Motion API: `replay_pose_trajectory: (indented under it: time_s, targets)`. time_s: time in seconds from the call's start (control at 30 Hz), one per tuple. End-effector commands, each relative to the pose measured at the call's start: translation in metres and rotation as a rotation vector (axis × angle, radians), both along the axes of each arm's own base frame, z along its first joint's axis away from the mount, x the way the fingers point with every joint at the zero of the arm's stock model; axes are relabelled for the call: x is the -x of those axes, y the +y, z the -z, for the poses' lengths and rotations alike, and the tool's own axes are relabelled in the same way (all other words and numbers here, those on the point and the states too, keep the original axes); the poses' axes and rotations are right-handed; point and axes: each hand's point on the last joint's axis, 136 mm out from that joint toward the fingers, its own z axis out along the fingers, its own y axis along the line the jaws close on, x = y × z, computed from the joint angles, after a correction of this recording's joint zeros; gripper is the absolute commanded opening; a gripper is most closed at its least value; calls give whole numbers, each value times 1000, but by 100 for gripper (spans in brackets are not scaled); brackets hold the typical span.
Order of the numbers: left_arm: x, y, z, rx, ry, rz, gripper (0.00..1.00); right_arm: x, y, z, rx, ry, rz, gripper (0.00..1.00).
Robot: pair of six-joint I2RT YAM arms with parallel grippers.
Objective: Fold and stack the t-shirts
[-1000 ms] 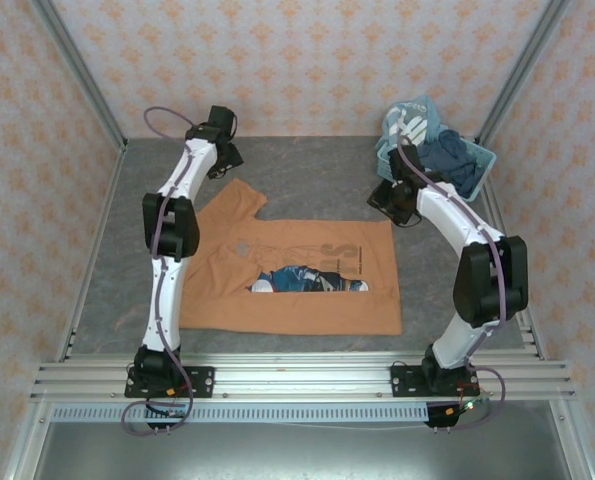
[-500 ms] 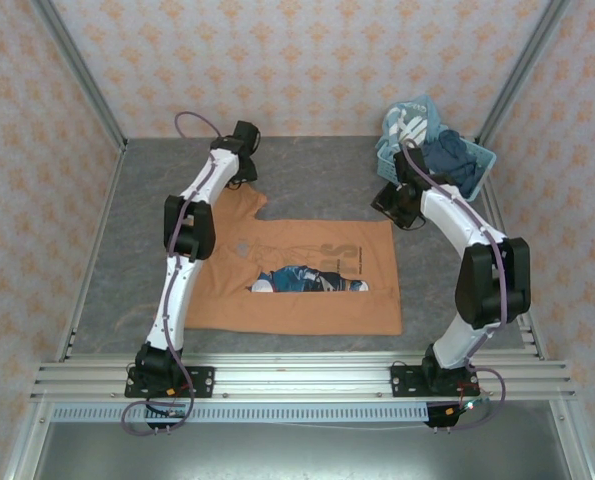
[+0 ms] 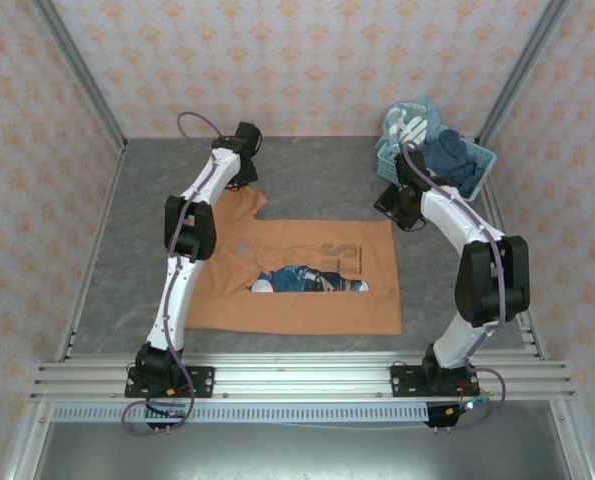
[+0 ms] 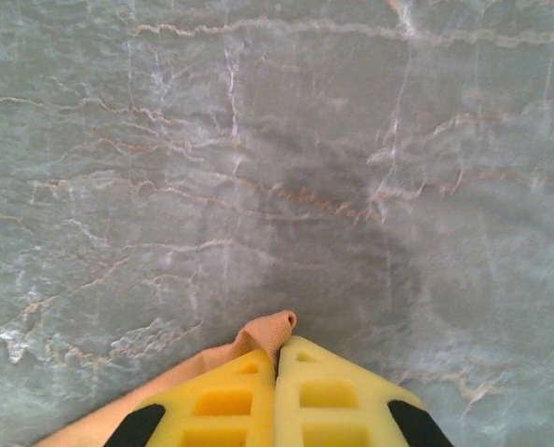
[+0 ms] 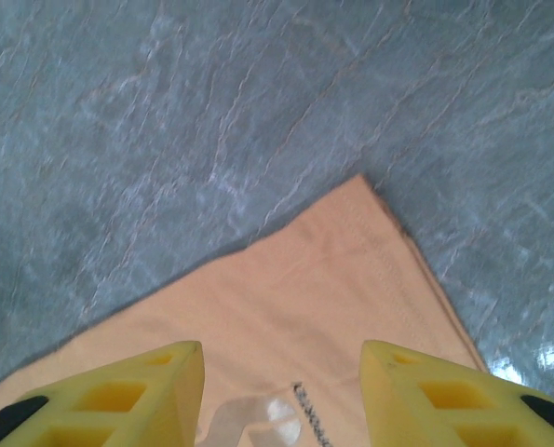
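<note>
At desk (image 3: 317,165) centre the shirt (image 3: 307,300) lies spread, folding barely begun; left tool (image 4: 278,346) at 11 o'clock pinches, seemingly, its sleeve (image 4: 273,328); right tool (image 5: 281,352) gapes empty

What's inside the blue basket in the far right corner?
The basket holds a crumpled dark blue garment and a light blue and white cloth bunched at its far side. Anything beneath them is covered.

Grey marbled table (image 3: 317,170), floral-patterned walls (image 3: 307,60)
</note>
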Motion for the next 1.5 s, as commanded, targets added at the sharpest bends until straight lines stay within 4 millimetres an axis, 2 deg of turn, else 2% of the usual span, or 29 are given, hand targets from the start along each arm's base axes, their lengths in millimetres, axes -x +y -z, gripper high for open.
replay_pose_trajectory:
  time_s: [0.0,0.07,0.2,0.4,0.5,0.6,0.73,0.9,0.93,1.17,1.47]
  targets:
    - [20,1,-18,7,47,0,0,-21,-14,25,49,-20,59,49]
    - [22,-6,-28,17,33,11,0,-34,-12,35,46,-44,56,50]
    - [29,-13,-42,36,21,5,0,-45,-19,47,92,-24,76,48]
    - [39,-12,-53,46,20,-14,0,-33,-32,74,169,95,106,43]
    - [42,-12,-59,47,19,-8,0,-30,-31,83,162,121,101,41]
    - [45,-11,-67,50,13,-9,0,-31,-29,90,157,139,92,35]
    - [52,-9,-79,45,15,-17,0,-30,-27,94,155,161,85,21]
    - [75,-5,-93,49,48,-57,0,-34,-25,79,148,130,63,1]
    - [82,-3,-95,55,60,-69,0,-36,-24,73,149,121,53,0]
    - [139,3,-117,86,99,-113,0,-29,-16,32,180,83,-25,0]
    - [210,13,-148,124,79,-141,0,6,-15,12,215,93,-41,0]
